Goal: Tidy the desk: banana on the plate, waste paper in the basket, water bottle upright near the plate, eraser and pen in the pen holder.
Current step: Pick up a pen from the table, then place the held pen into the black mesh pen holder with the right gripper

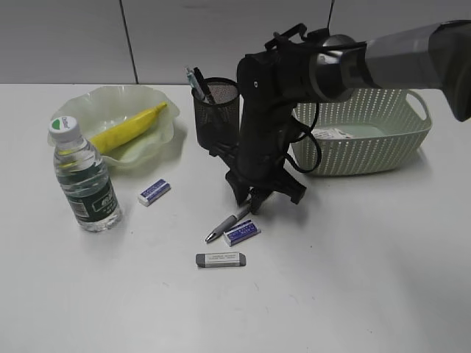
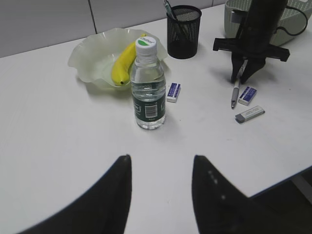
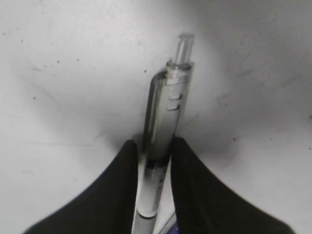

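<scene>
Desk point(image 1: 368, 294), mid-task. The banana point(image 1: 131, 129) lay in the plate point(image 1: 158, 99) toward the far left corner, and the water bottle point(image 1: 82, 176) stood upright just in front of the plate, cap up. We judged both of those items done. The basket point(image 1: 412, 132) sat by the far right edge with what looked like white waste paper point(image 1: 333, 134) inside, partly hidden by the arm. The pen holder point(image 1: 218, 110) stood between plate and basket, already holding at least one pen.

The right gripper point(image 3: 155, 161) was down at the middle of the desk, its jaws closing around the grey pen point(image 3: 163, 126), near the clicker end. The pen's tip point(image 1: 211, 237) seemed to rest on the desk, just beside a blue-and-white eraser point(image 1: 242, 232). We took the end grip as deliberate: it leaves the barrel free to hang and drop tip-first into the narrow cup.

The left gripper point(image 2: 161, 195) hung over the near edge, jaws apart and holding nothing, clear of the working arm.

Not yet cleared: a grey eraser point(image 1: 221, 259) nearer the front edge, and another blue-and-white eraser point(image 1: 154, 192) beside the bottle. We expected the crowded holder mouth to need care.
</scene>
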`<state>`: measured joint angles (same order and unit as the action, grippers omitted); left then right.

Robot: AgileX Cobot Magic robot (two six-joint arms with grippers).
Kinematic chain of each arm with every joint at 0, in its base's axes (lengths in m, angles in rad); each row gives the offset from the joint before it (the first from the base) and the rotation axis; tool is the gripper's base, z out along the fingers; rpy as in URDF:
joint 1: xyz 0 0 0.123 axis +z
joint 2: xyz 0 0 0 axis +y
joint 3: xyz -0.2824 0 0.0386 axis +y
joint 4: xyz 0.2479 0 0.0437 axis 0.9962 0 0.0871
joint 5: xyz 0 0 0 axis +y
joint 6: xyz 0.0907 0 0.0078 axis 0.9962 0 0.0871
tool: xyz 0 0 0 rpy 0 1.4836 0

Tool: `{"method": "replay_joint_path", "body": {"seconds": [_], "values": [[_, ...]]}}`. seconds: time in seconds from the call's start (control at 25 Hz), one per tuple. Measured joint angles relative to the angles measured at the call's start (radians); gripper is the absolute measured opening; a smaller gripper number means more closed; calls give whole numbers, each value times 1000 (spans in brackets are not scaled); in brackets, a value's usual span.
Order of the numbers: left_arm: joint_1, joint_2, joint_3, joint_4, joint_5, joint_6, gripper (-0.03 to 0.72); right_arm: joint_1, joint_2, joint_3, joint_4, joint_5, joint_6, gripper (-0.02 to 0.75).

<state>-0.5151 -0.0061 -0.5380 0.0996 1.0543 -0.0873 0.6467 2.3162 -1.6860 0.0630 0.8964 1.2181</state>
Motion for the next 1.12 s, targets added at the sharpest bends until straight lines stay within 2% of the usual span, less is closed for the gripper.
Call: {"method": "replay_joint_path", "body": {"seconds": [0.2,0.32,0.6,0.88,1.12], "values": [[0,0,0,0,0,0,309,0,8,-1,6,-8,1,172],[0,0,0,0,0,0,309,0,10,-2,28,-27,1,127],[0,0,0,0,0,0,309,0,13,-9,54,-62,0,128],[0,0,0,0,0,0,309,7,-20,-78,-74,-17,-31,127],[0,0,0,0,0,0,309,20,-108,-153,-227,-62,-217,126]]}}
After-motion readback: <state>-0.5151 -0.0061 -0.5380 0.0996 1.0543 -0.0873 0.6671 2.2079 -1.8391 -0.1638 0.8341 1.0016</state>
